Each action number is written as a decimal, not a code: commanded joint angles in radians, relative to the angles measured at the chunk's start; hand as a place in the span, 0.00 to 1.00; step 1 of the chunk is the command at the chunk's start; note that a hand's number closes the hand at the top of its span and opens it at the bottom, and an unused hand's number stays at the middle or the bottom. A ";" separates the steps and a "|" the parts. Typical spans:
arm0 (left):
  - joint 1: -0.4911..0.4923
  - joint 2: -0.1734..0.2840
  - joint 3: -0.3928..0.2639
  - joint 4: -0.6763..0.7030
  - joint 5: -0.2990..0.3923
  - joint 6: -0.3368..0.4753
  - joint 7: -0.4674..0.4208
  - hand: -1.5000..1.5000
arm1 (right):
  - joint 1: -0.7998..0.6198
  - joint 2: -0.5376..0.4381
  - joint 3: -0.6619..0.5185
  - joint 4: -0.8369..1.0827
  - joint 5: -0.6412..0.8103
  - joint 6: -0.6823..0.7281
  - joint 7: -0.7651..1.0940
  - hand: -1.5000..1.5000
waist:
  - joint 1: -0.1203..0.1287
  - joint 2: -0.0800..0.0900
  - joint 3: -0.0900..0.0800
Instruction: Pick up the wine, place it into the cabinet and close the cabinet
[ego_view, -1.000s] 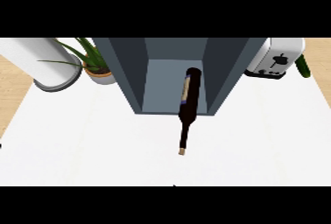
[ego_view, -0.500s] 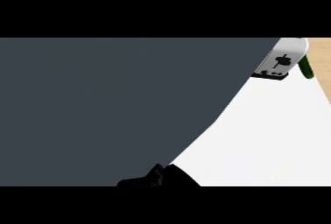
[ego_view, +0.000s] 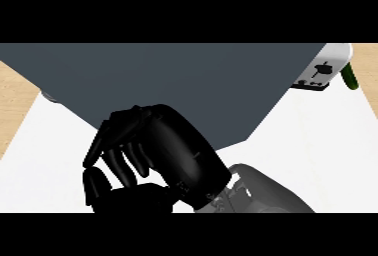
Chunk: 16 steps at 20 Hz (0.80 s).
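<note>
Frankly, we cannot find the wine bottle anywhere: if it is present, it is hidden behind the cabinet's surface or under the hand, and we cannot say which. The dark grey cabinet (ego_view: 184, 85) fills most of the upper part of the head view as one broad, flat, unbroken surface with a slanting right edge and a lower corner that points down toward the middle of the counter. From this angle we cannot tell whether we are looking at its door or its side, nor whether it is open.

Directly in front of that surface sits the right hand (ego_view: 159, 150), black and glossy, with its back turned toward us. It overlaps the cabinet's lower edge and covers much of the counter below it. We can tell that it is not grasping anything, because the gap between its curled fingers and thumb is in view and empty. Its grey forearm (ego_view: 266, 192) comes in from the lower edge, right of centre.

Further out, the white counter (ego_view: 317, 140) shows bare on either side of the hand. A white toaster (ego_view: 325, 72) stands at the upper right, just beside the cabinet's edge, and a dark green vegetable (ego_view: 350, 77) lies next to it. Light wooden floor (ego_view: 15, 95) shows past the counter's left edge.
</note>
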 joint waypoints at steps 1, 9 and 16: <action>-0.004 -0.021 -0.007 -0.046 -0.028 0.026 0.042 0.00 | -0.140 0.000 -0.116 0.204 -0.044 0.011 -0.066 1.00 | -0.002 0.004 0.001; -0.083 -0.039 -0.041 -0.038 -0.049 0.039 0.147 0.00 | -0.159 -0.008 -0.214 0.417 0.020 0.073 -0.249 1.00 | -0.023 0.005 0.002; -0.192 -0.079 -0.147 -0.010 -0.128 0.123 0.173 0.00 | -0.170 -0.093 -0.309 0.527 -0.037 0.180 -0.369 1.00 | -0.034 0.014 0.001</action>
